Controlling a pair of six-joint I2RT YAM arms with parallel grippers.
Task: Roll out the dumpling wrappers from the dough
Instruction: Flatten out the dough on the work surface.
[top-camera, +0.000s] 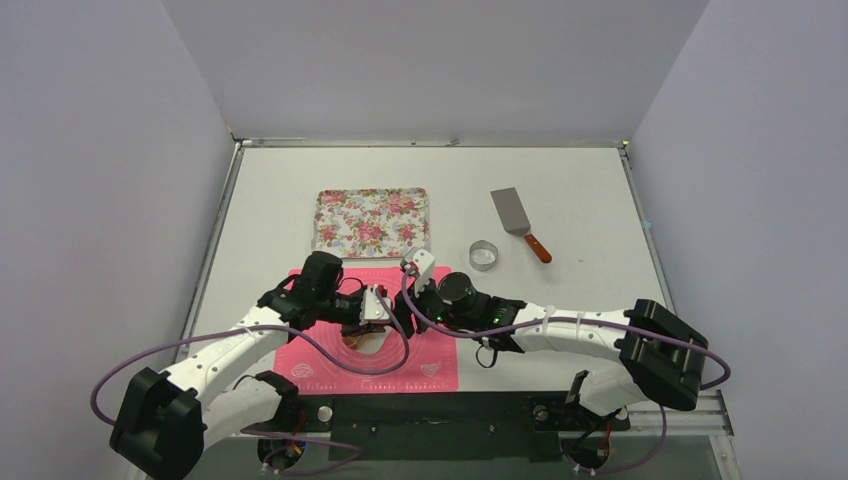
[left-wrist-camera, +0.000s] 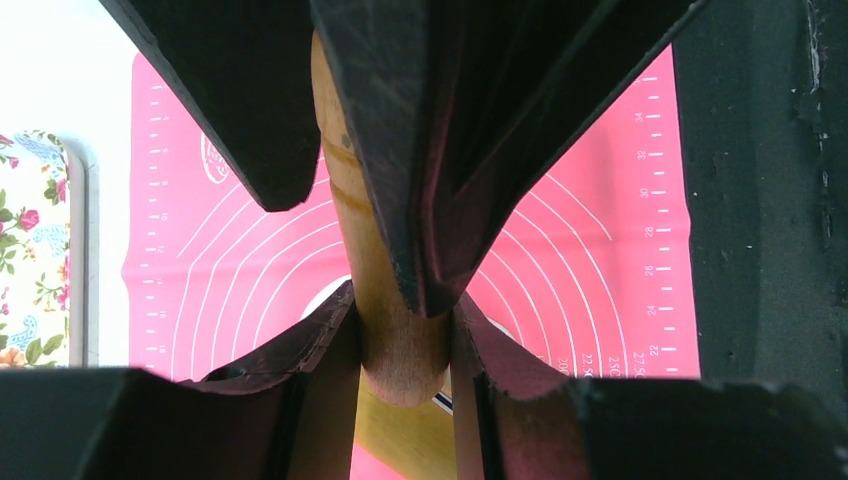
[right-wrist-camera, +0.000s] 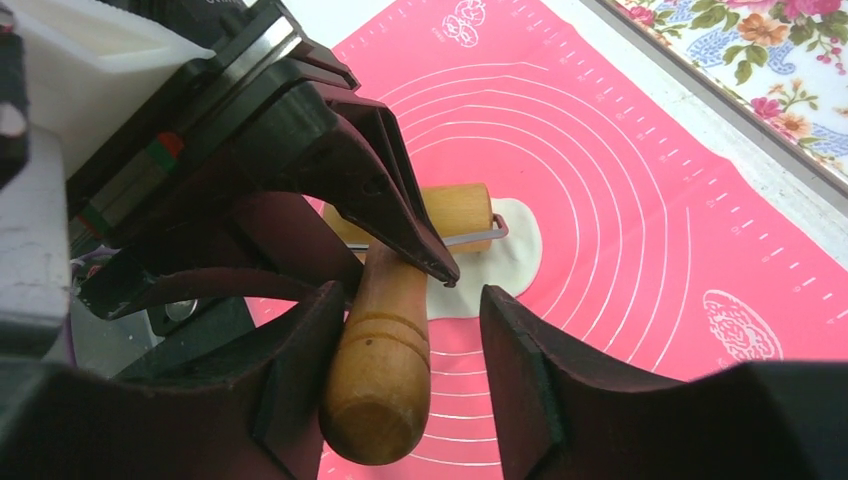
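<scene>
Flattening the dough, jaws of the left gripper clamp the rolling pin; the right gripper straddles its handle, jaws open.

The left arm and right arm have white shells between blocky black joints. A purple cable runs along each, pinned by white ties. Small green lights glow near the right wrist. The left claw has a white housing with a red-green mark. The right claw has dark, scuffed, wedge-shaped fingers.
</scene>
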